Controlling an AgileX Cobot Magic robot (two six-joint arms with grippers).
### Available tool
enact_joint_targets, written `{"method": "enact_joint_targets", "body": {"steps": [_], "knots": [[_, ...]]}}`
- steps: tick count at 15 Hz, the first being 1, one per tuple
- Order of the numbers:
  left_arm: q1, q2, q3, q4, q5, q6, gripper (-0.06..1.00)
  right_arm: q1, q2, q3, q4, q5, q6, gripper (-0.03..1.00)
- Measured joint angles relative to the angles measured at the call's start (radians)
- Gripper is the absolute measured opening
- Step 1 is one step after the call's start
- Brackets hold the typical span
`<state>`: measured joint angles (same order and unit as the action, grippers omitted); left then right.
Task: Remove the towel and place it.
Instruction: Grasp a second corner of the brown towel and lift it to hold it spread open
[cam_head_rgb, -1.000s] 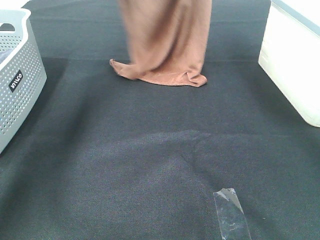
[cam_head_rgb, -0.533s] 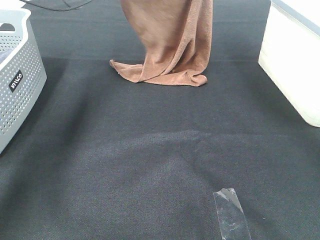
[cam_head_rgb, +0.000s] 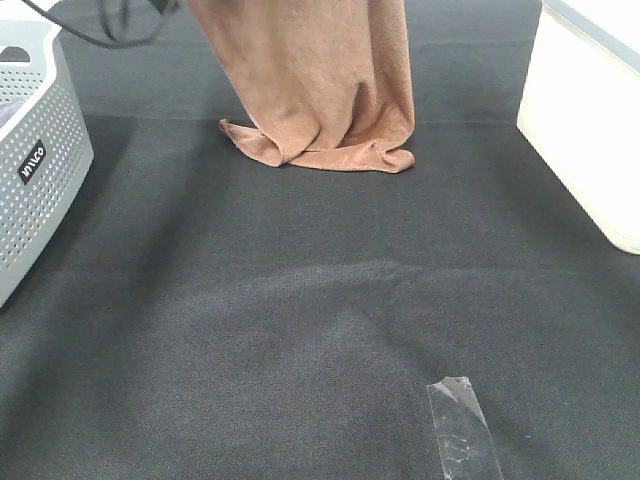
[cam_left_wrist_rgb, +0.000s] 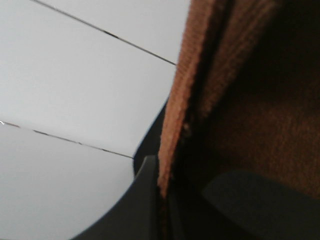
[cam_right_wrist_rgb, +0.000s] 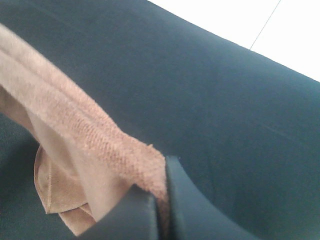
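- my left tool (cam_left_wrist_rgb: 165, 200) is clenched on the towel (cam_head_rgb: 320, 90), with the stitched hem pinched between its jaws
- my right tool (cam_right_wrist_rgb: 162, 200) is clamped on another stretch of the same hem; neither tool shows in the high view
- the towel hangs from above, midway along the far edge of the counter (cam_head_rgb: 300, 300); its lower end lies bunched in a small heap, touching the black cloth (cam_head_rgb: 150, 400) that covers the counter
- risk one, as i judge it: both grips sit on a thin hem, so a quick swing could let the plush weight pull the edge out of one tool, and the towel would drop to one side
- risk two: with the bottom heap touching the black cloth, moving sideways before lifting could drag and ruck that cloth
- risk three: a dark cable (cam_head_rgb: 100, 30) loops just beside the towel's upper part near the far left corner, and it could snag a fold
- the grey basket (cam_head_rgb: 40, 150) at the left edge and the white bin (cam_head_rgb: 590, 130) at the right edge are well apart from the towel; a low carry could catch a rim
- the towel's long axis runs close to upright, with the held end up and the free end down; the top leans slightly toward the left edge, and the folds run lengthwise
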<state>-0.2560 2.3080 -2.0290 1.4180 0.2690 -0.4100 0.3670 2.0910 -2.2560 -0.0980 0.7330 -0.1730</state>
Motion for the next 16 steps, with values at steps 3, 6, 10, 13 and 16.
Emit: {"method": "enact_joint_targets", "body": {"steps": [3, 6, 10, 13, 16], "knots": [[-0.049, -0.007, -0.013, -0.769, 0.275, 0.429, 0.00, 0.000, 0.018, 0.000, -0.001, 0.038, 0.000, 0.00], [-0.035, -0.006, -0.150, -1.286, 0.558, 0.540, 0.00, -0.005, 0.012, 0.001, -0.015, 0.105, 0.000, 0.00], [-0.030, -0.007, -0.428, -1.342, 0.906, 0.625, 0.00, -0.011, -0.059, 0.001, -0.023, 0.230, 0.000, 0.00], [-0.030, -0.053, -0.470, -1.358, 0.936, 0.646, 0.00, -0.011, -0.100, 0.001, -0.023, 0.298, 0.000, 0.00], [-0.030, -0.155, -0.417, -1.379, 0.938, 0.613, 0.00, -0.011, -0.127, 0.001, -0.019, 0.396, 0.000, 0.00]]}}
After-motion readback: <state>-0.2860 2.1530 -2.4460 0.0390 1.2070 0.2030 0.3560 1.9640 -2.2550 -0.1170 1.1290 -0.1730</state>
